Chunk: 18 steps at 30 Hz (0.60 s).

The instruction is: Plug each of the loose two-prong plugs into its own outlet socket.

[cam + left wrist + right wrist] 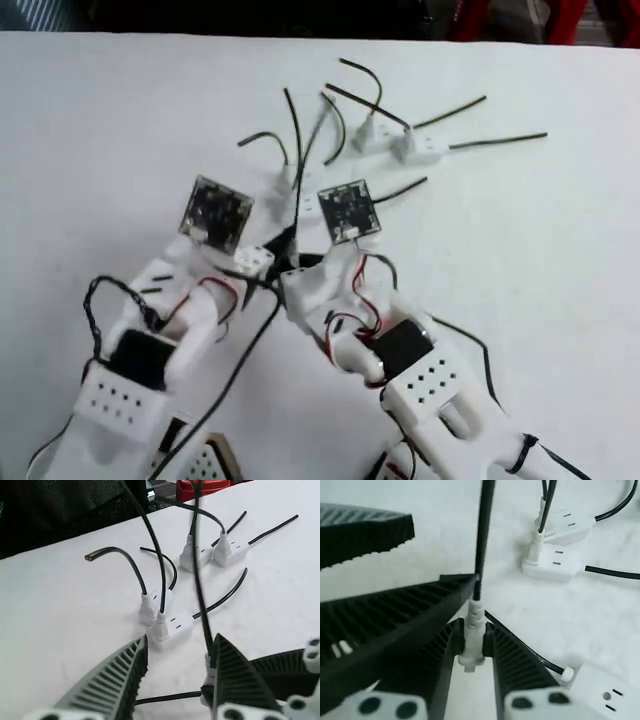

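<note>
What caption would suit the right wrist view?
A gripper pinches a white plug on its black cord, a socket close by.

Both my arms are angled in, claws meeting mid-table.
My left arm (150,335) and right arm (405,355) come up from the bottom of the high view, wrists converging. My left gripper (181,642) is spread wide, its fingers (120,680) low over the table. My right gripper (472,627) is pinched tight on a plug (471,650), with the left's spread fingers just beside it.

On the table (100,120), near sockets (172,625) lie before far sockets (232,552), slightly left.
</note>
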{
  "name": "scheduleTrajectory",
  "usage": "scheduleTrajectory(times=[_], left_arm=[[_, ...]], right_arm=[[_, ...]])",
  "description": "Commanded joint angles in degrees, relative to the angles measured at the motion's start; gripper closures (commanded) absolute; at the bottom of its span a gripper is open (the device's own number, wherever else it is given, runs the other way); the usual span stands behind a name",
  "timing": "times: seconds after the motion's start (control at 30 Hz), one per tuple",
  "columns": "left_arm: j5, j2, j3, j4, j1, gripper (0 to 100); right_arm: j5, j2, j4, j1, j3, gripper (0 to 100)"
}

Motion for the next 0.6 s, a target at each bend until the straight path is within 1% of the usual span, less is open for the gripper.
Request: scheduleTrajectory(times=[0.0, 0.13, 0.23, 0.3, 0.4, 0.47, 0.57], left_arm=[[-0.9, -3.3, -2.6, 1.1, -2.4, 78], [-0.9, -3.3, -2.6, 0.7, -8.6, 78], [-0.9, -3.3, -2.6, 0.7, -10.7, 78], [-0.9, -3.3, -2.9, 1.0, -10.6, 78], [-1.2, -3.6, -3.3, 1.1, -7.3, 78], [-1.2, -3.6, -4.5, 2.2, -6.1, 78], [-1.0, -3.6, -7.3, 5.3, -6.2, 78]], right_arm=[[0.3, -7.2, 2.8, -0.7, -1.1, 98.2], [0.3, -18.1, 8.0, -1.9, -0.4, 98.2], [0.3, -24.5, 9.7, -5.1, 1.9, 98.2], [0.7, -27.6, 9.5, -7.5, 4.0, 98.2], [3.8, -29.3, 9.1, -8.8, 5.8, 98.2], [3.7, -29.2, 8.6, -8.5, 5.9, 98.2], [3.7, -29.2, 8.2, -4.4, 6.1, 98.2]])
